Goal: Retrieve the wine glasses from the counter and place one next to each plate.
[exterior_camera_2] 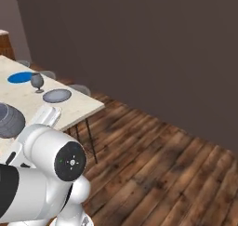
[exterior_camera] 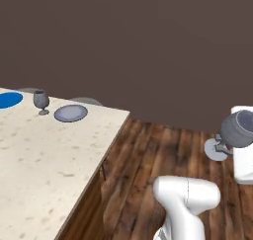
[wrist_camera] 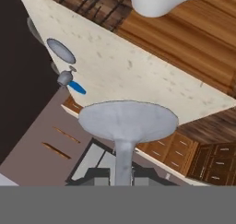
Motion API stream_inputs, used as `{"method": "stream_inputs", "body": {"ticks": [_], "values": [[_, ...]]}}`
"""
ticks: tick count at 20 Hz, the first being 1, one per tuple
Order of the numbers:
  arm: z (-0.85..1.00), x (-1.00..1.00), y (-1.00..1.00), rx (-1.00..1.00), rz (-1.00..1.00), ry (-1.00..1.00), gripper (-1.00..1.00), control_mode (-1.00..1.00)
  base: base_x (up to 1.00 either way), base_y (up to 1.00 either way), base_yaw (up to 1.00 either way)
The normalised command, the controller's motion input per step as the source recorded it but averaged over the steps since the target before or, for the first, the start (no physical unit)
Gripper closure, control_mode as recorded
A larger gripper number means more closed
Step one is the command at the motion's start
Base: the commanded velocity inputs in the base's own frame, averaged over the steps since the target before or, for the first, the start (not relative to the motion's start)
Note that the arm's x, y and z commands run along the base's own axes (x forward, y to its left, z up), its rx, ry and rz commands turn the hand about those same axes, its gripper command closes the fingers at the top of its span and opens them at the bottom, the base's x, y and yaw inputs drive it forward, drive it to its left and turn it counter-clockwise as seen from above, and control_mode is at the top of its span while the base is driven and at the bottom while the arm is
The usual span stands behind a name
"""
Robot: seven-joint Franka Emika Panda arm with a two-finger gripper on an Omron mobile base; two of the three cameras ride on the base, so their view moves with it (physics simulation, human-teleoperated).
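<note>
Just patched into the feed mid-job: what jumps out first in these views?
The gripper is shut on the stem of the dark grey wine glass, carried tipped on its side above the wood floor, off the island's edge. On the island, the slimmer wine glass stands upright between the blue plate and the grey plate.

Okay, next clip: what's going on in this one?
The robot arm is carrying a dark grey wine glass, its fingers shut on the stem, held out over the wood floor beside the island. On the island, the other glass already stands between the blue plate and the grey plate.
</note>
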Motion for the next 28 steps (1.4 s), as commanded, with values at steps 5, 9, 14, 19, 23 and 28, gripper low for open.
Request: {"method": "stream_inputs", "body": {"ticks": [5, 9, 14, 19, 23, 28], "values": [[0.00, 0.00, 0.00, 0.00, 0.00, 0.00, 1.00, 1.00, 1.00, -0.59, 0.25], [0.00, 0.00, 0.00, 0.00, 0.00, 0.00, 1.00, 1.00, 1.00, -0.83, 0.26], [0.00, 0.00, 0.00, 0.00, 0.00, 0.00, 1.00, 1.00, 1.00, -0.96, 0.27], [0.00, 0.00, 0.00, 0.00, 0.00, 0.00, 1.00, 1.00, 1.00, -1.00, 0.25], [0.00, 0.00, 0.00, 0.00, 0.00, 0.00, 1.00, 1.00, 1.00, -1.00, 0.29], [0.00, 0.00, 0.00, 0.00, 0.00, 0.00, 1.00, 1.00, 1.00, -0.93, 0.39]]}}
